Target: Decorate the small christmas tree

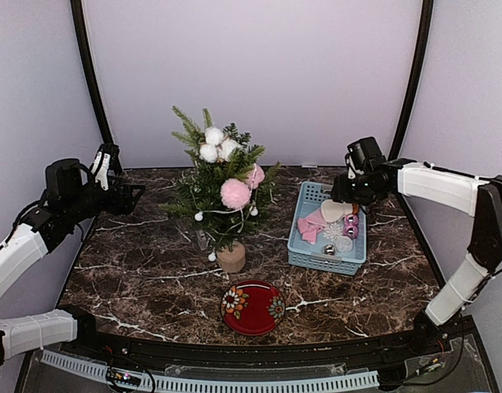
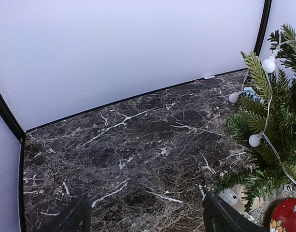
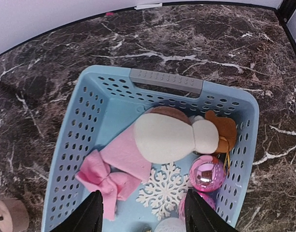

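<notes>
Right gripper (image 3: 143, 200), jaws apart, hangs over the basket's (image 3: 166, 81) middle.

The tree (image 1: 210, 192) has dark green needles and a pale tan wooden stump (image 1: 231, 259). Near its top sit white pompoms (image 1: 211, 143), and lower down a fluffy pink pompom (image 1: 235, 193). A white string of round white bulbs (image 2: 269, 65) runs across its branches. The table (image 1: 136, 270) under the tree is dark brown marble veined in white. In front of the tree, the plate (image 1: 255, 318) is glossy red with light-coloured flower patterns. Right of the tree, the basket (image 3: 75, 140) is light blue with a grey handle (image 3: 166, 81). It holds a pink bow (image 3: 106, 181), a white snowflake (image 3: 164, 189), shiny metallic pink baubles (image 3: 207, 173) and a cream-and-brown plush toy (image 3: 167, 137).
</notes>
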You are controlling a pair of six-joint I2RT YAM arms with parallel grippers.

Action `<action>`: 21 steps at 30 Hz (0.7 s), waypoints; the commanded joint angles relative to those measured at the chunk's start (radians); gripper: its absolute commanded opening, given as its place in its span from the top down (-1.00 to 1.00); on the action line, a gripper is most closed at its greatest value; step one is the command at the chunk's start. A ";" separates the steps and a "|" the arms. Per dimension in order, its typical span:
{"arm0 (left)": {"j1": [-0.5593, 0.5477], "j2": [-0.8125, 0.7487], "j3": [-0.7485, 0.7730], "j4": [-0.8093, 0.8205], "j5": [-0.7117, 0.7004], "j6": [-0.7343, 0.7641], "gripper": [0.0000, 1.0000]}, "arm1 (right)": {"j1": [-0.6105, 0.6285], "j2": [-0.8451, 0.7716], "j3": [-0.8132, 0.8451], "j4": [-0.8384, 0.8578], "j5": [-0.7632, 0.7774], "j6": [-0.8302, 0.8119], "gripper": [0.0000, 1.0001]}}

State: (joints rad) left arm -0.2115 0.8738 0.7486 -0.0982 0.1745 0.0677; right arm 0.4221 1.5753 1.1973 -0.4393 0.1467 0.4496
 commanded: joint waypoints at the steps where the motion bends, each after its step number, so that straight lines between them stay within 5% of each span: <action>1: 0.003 0.003 -0.009 0.023 -0.003 0.005 -0.65 | -0.021 0.100 0.045 0.059 0.063 -0.023 -0.17; 21: 0.003 0.022 -0.002 0.021 -0.005 0.008 -0.64 | 0.034 0.366 0.125 0.042 -0.202 -0.039 -0.05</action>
State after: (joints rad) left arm -0.2115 0.9005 0.7486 -0.0982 0.1738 0.0677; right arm 0.4370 1.9297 1.2980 -0.4004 -0.0120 0.3977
